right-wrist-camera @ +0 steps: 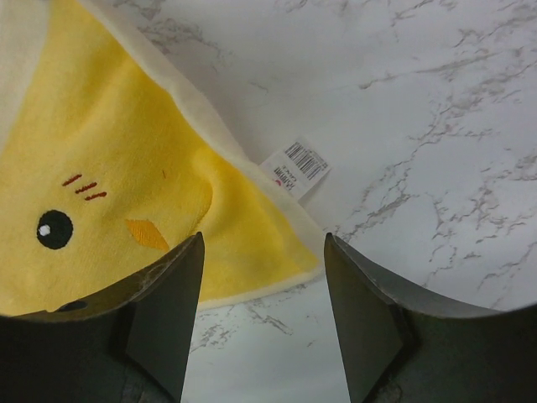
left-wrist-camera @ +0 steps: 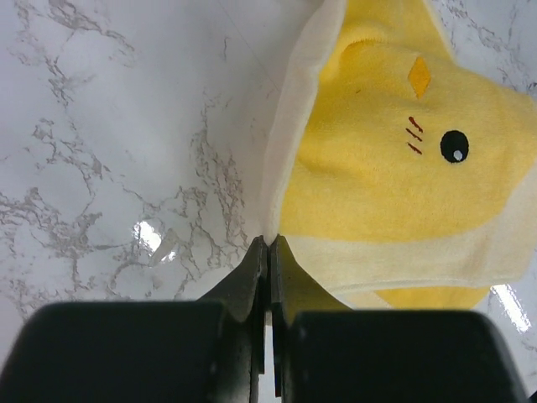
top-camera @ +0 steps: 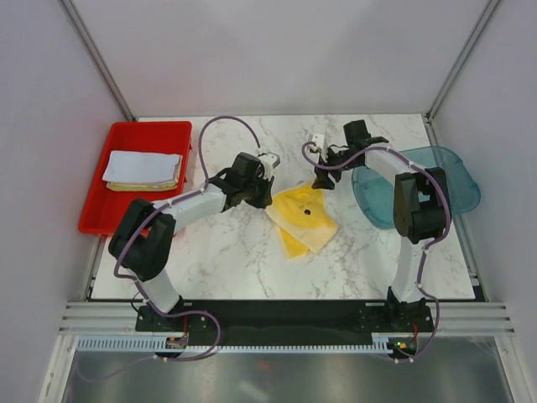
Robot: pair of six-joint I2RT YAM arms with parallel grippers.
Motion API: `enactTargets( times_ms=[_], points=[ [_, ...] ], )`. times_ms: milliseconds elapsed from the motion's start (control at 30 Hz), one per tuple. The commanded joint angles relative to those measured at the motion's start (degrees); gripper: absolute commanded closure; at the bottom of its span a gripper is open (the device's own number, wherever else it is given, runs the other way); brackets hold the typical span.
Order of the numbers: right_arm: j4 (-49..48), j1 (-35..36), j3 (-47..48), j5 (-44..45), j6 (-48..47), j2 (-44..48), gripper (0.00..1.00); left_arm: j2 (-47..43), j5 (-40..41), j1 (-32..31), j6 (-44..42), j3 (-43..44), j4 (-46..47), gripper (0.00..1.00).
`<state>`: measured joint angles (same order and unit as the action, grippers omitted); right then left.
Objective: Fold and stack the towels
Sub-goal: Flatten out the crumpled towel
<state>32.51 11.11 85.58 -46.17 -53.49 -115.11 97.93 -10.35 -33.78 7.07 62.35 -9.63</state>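
A yellow terry-cloth towel (top-camera: 306, 220) with a cream border and a stitched chick face lies near the middle of the white marble-patterned table (top-camera: 218, 252), partly doubled over so that a deeper yellow layer shows beneath its near edge. The left gripper (left-wrist-camera: 268, 243) sits at the towel's left corner with its black fingers pressed flat together, and the cream border runs straight into the tips, so the corner appears to be pinched between them. The right gripper (right-wrist-camera: 264, 277) hangs over the towel's far right corner with its fingers spread wide and nothing between them; the corner lies on the marble below the gap, just beside a small white barcode label (right-wrist-camera: 295, 168) sewn to the hem. At the left edge of the table a red plastic tray (top-camera: 94, 201) holds a stack of folded towels (top-camera: 143, 168), a white-grey one on top and a yellow-green one under it. A translucent teal plastic bin (top-camera: 453, 180) stands on the right side, beneath the right arm.
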Motion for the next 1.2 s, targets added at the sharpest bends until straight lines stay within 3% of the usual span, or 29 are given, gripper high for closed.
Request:
enactTargets(
  times_ms=[0, 600, 700, 733, 767, 800, 833, 1033, 1133, 1167],
  points=[
    [7.38, 0.05, 4.32, -2.08, -7.76, -2.04, 0.33, 1.56, -0.99, 0.12, -4.96, 2.51, 1.8, 0.98],
    [13.45, -0.74, 15.14, 3.46, -10.57, -14.18, 0.35, 8.68, -2.13, 2.4, -10.94, 7.79, 4.53, 0.98],
    [15.38, -1.53, 16.11, 2.49, -11.89, -15.14, 0.47, 9.91, -2.22, 3.1, -11.11, 8.23, 4.62, 0.98],
    [15.56, -2.06, 16.28, 2.67, -11.98, -15.41, 0.69, 10.61, -2.57, 3.54, -11.11, 8.66, 4.71, 0.98],
    [15.56, -2.41, 16.28, 2.75, -11.98, -15.41, 0.83, 10.88, -2.57, 3.63, -11.03, 8.93, 4.71, 0.98],
    [15.56, -2.59, 16.2, 2.67, -11.72, -15.23, 0.95, 11.23, -2.66, 3.72, -11.11, 9.19, 4.62, 0.98],
    [15.65, -3.11, 16.28, 2.58, -11.46, -15.06, 1.0, 11.4, -2.57, 3.9, -11.11, 9.46, 4.53, 0.98],
    [14.78, -3.2, 14.79, 1.09, -7.78, -7.6, 1.0, 10.09, -1.78, 4.07, -8.83, 13.41, 1.73, 0.98],
    [5.49, -1.63, 10.32, 2.48, 5.46, 3.96, 1.0, 4.65, -2.57, 3.99, -7.69, 14.65, 0.66, 0.98],
    [0.32, -1.1, 7.87, 3.54, 14.21, 6.36, 1.0, 2.9, -2.4, 3.98, -7.6, 14.99, -0.38, 0.98]
  ],
)
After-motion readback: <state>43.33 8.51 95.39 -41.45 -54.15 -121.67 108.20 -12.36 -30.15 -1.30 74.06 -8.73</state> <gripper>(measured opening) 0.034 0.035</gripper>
